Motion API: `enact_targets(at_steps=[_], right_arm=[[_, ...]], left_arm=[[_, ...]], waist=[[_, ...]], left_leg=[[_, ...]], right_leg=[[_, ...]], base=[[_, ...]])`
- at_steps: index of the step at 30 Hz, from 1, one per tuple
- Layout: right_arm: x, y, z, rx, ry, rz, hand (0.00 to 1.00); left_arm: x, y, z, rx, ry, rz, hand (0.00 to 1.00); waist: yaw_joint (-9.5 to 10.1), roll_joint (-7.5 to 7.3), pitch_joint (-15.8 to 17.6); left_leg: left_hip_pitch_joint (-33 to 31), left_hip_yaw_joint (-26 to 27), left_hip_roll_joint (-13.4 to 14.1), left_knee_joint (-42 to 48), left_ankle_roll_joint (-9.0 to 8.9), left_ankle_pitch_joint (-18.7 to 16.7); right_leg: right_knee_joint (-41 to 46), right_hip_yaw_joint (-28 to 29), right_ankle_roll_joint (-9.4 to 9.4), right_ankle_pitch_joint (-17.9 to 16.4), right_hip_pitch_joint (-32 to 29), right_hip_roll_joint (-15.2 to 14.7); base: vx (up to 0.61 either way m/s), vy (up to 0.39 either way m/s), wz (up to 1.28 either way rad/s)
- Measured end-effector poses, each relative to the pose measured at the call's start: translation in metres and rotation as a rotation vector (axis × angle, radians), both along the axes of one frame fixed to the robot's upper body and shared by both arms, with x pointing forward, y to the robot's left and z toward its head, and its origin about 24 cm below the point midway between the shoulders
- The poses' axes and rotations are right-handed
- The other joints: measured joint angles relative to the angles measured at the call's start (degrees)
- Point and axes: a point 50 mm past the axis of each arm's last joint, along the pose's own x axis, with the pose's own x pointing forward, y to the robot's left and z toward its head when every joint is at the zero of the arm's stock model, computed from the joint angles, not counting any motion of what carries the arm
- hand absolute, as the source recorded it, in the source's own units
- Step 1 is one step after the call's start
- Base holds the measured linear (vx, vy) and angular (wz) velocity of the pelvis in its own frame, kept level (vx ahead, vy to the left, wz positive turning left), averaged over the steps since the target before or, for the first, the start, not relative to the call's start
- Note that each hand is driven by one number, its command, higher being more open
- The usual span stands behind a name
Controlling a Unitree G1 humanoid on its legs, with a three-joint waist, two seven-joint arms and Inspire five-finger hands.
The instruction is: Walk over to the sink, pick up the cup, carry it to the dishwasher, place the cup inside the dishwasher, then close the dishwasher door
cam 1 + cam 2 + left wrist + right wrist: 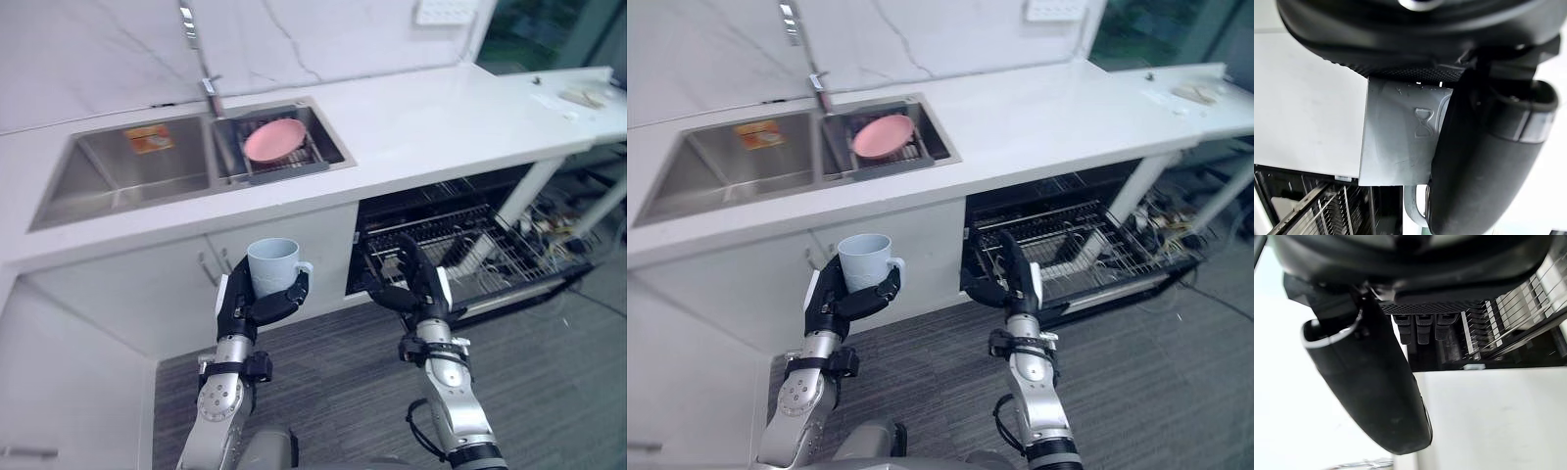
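My left hand (253,310) is shut on a pale grey-blue cup (273,264), held upright with its handle to the right, in front of the white cabinet under the sink (118,166). The left wrist view shows the cup (1400,142) gripped between palm and thumb (1484,161). To the right, the dishwasher (460,230) stands open, its wire rack (490,245) pulled out over the lowered door (549,284). My right hand (416,284) hovers open in front of the rack's left end, holding nothing, its thumb (1371,391) apart from the fingers.
A pink plate (274,139) lies on a rack in the sink's right basin, below the faucet (201,59). The white counter (431,117) runs right to a far table with small items (583,96). Grey floor (549,392) lies before the dishwasher.
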Motion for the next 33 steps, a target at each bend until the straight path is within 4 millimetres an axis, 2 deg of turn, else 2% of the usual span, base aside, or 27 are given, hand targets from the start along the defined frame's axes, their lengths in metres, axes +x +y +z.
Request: enact_targets(at_steps=[1, 2, 4, 5, 6, 7, 9, 10, 11, 12, 13, 14, 16, 18, 19, 21, 22, 23, 26, 29, 33], right_arm=[[0.0, 0.008, 0.001, 0.013, -0.002, 0.035, 0.9], [0.001, 0.015, 0.002, 0.019, -0.014, 0.072, 0.9], [0.005, 0.021, 0.009, 0.027, -0.044, 0.115, 0.9], [0.007, 0.023, 0.012, 0.044, -0.062, 0.135, 0.9], [0.008, 0.022, 0.013, 0.057, -0.065, 0.14, 0.9], [0.006, 0.021, 0.014, 0.062, -0.07, 0.14, 0.9], [0.001, 0.008, 0.01, 0.071, -0.05, 0.142, 0.9], [-0.001, 0.003, 0.008, 0.071, -0.043, 0.139, 0.9], [-0.006, -0.004, 0.004, 0.099, -0.026, 0.118, 0.9], [-0.007, -0.005, 0.004, 0.108, -0.023, 0.113, 0.9], [-0.01, -0.007, 0.004, 0.145, -0.024, 0.102, 0.9], [-0.01, -0.006, 0.01, 0.183, -0.047, 0.108, 0.9], [-0.009, -0.004, 0.026, 0.237, -0.118, 0.127, 0.9], [-0.008, -0.003, 0.037, 0.269, -0.171, 0.152, 0.9], [-0.007, 0.0, 0.04, 0.278, -0.189, 0.174, 0.9], [-0.007, 0.003, 0.04, 0.289, -0.185, 0.208, 0.9], [-0.009, 0.007, 0.038, 0.294, -0.17, 0.239, 0.9], [-0.011, 0.012, 0.037, 0.3, -0.166, 0.271, 0.9], [-0.013, 0.025, 0.039, 0.317, -0.173, 0.361, 0.9], [-0.013, 0.037, 0.042, 0.335, -0.172, 0.442, 0.9], [-0.008, 0.05, 0.052, 0.334, -0.201, 0.518, 0.9]], left_arm=[[0.0, 0.001, 0.001, 0.009, -0.007, 0.011, 0.3], [0.001, 0.004, 0.005, 0.014, -0.029, 0.031, 0.3], [0.001, 0.01, 0.012, 0.014, -0.069, 0.061, 0.3], [0.003, 0.014, 0.014, 0.016, -0.082, 0.084, 0.3], [0.003, 0.017, 0.014, 0.019, -0.081, 0.098, 0.3], [0.003, 0.02, 0.012, 0.024, -0.075, 0.111, 0.3], [0.003, 0.018, 0.001, -0.001, -0.029, 0.133, 0.3], [0.005, 0.017, 0.0, -0.001, -0.025, 0.138, 0.3], [0.009, 0.018, -0.003, 0.001, -0.015, 0.141, 0.3], [0.009, 0.018, -0.004, 0.002, -0.012, 0.142, 0.3], [0.009, 0.021, -0.006, 0.004, -0.004, 0.157, 0.3], [0.009, 0.026, -0.006, 0.005, -0.005, 0.178, 0.3], [0.013, 0.031, -0.001, 0.007, -0.026, 0.199, 0.3], [0.018, 0.032, 0.004, 0.002, -0.047, 0.205, 0.3], [0.019, 0.033, 0.005, -0.002, -0.051, 0.208, 0.3], [0.021, 0.032, 0.005, -0.003, -0.054, 0.205, 0.3], [0.023, 0.033, 0.005, 0.007, -0.053, 0.2, 0.3], [0.027, 0.034, 0.002, 0.023, -0.041, 0.19, 0.3], [0.031, 0.031, 0.001, 0.039, -0.036, 0.146, 0.3], [0.031, 0.028, 0.001, 0.038, -0.035, 0.124, 0.3], [0.032, 0.011, 0.0, 0.035, -0.034, 0.033, 0.3]], waist=[[-0.07, 0.05, -0.1], [-0.08, 0.28, -0.5], [-0.11, 0.32, -0.4], [-0.29, -0.03, -0.6], [-0.72, -0.34, -0.8], [-1.38, -0.62, -0.7], [-1.63, 2.81, -1.4], [-1.83, 3.38, -1.5], [-2.29, 3.54, -1.3], [-2.29, 3.6, -1.3], [-2.17, 3.9, -1.0], [-1.75, 3.85, -0.9], [-1.43, 3.81, -1.0], [-1.23, 3.53, -0.8], [-1.2, 3.52, -0.8], [-1.25, 4.18, -1.2], [-1.04, 3.68, -1.3], [-1.25, 3.03, -1.6], [-1.57, 2.83, -1.8], [-1.39, 2.56, -1.6], [-1.42, 2.39, -1.6]], left_leg=[[3.5, 2.4, 0.5, -2.2, 0.58, -0.4], [5.5, 4.3, 1.7, -4.8, 0.55, -0.5], [7.0, 6.6, 3.4, -6.8, 0.17, -0.5], [8.1, 7.9, 4.1, -7.7, -0.67, -0.6], [8.6, 8.0, 4.1, -7.6, -1.63, -1.1], [9.5, 7.5, 3.6, -7.2, -2.94, -2.4], [11.2, 6.9, 6.6, -6.6, -4.42, -3.6], [11.1, 6.5, 7.6, -5.5, -4.92, -3.6], [10.2, 5.4, 9.3, -0.8, -6.31, -2.8], [10.1, 5.3, 9.7, 0.5, -6.59, -2.6], [9.0, 5.0, 11.2, 7.1, -7.78, -1.1], [7.0, 4.0, 11.6, 12.5, -8.23, -1.5], [3.3, 2.1, 10.4, 12.6, -8.13, -3.9], [0.9, -0.1, 8.9, 7.2, -8.24, -5.0], [0.6, -2.2, 7.5, 1.7, -8.44, -4.7], [1.7, -4.4, 6.5, -8.6, -7.79, 2.3], [3.0, -4.2, 6.2, -10.4, -9.44, 6.4], [4.5, -4.1, 5.2, -12.3, -9.03, 6.8], [7.2, -3.7, 3.4, -18.3, -7.46, 9.2], [8.6, -3.5, 3.1, -22.4, -7.53, 11.5], [9.4, -3.2, 3.4, -26.2, -7.73, 14.2]], right_leg=[[1.5, -5.8, -1.98, -1.1, -1.6, -2.5], [0.5, -10.5, -3.09, -1.8, -4.3, -3.0], [-3.6, -16.1, -3.55, -1.4, -7.7, -2.9], [-10.2, -18.4, -4.44, 0.8, -9.2, -1.9], [-16.2, -18.1, -4.88, 5.7, -8.8, -0.8], [-18.8, -16.6, -6.32, 13.9, -8.1, -0.2], [-21.8, -16.8, -6.65, 13.7, -4.9, 3.2], [-23.4, -17.2, -6.76, 13.6, -3.6, 4.3], [-26.5, -17.7, -7.18, 13.9, -0.3, 6.0], [-27.1, -17.6, -7.28, 13.9, 0.4, 6.3], [-29.6, -16.7, -7.6, 14.1, 3.5, 7.7], [-31.1, -15.1, -7.84, 14.1, 5.5, 8.0], [-32.1, -13.0, -7.84, 14.2, 5.9, 7.8], [-32.5, -11.1, -7.5, 14.4, 6.3, 7.1], [-32.6, -9.8, -7.3, 14.5, 6.7, 6.6], [-32.9, -8.3, -6.46, 14.6, 7.5, 6.8], [-34.0, -6.9, -5.09, 14.6, 8.9, 6.7], [-35.3, -6.7, -4.5, 14.9, 10.0, 5.7], [-36.6, -6.5, -3.46, 15.6, 10.4, 4.1], [-37.7, -6.8, -3.34, 16.0, 10.1, 4.0], [-40.4, -6.6, -3.75, 17.9, 10.1, 4.9]], base=[[0.29, 0.167, -1.01], [0.28, 0.139, -0.97], [0.19, 0.029, -0.8], [0.23, -0.011, -0.65], [0.25, -0.036, -0.35], [0.24, -0.044, -0.12], [0.32, -0.054, -0.18], [0.31, -0.091, -0.07], [0.26, -0.102, 0.04], [0.26, -0.098, -0.11], [0.25, -0.055, -0.42], [0.23, -0.027, -0.58], [0.18, 0.024, -0.64], [0.18, 0.067, -0.54], [0.16, 0.136, -0.63], [0.19, 0.207, -0.6], [0.15, 0.201, -0.38], [0.1, 0.144, -0.23], [0.01, 0.086, 0.06], [-0.04, 0.003, 0.05], [-0.02, -0.031, -0.06]])
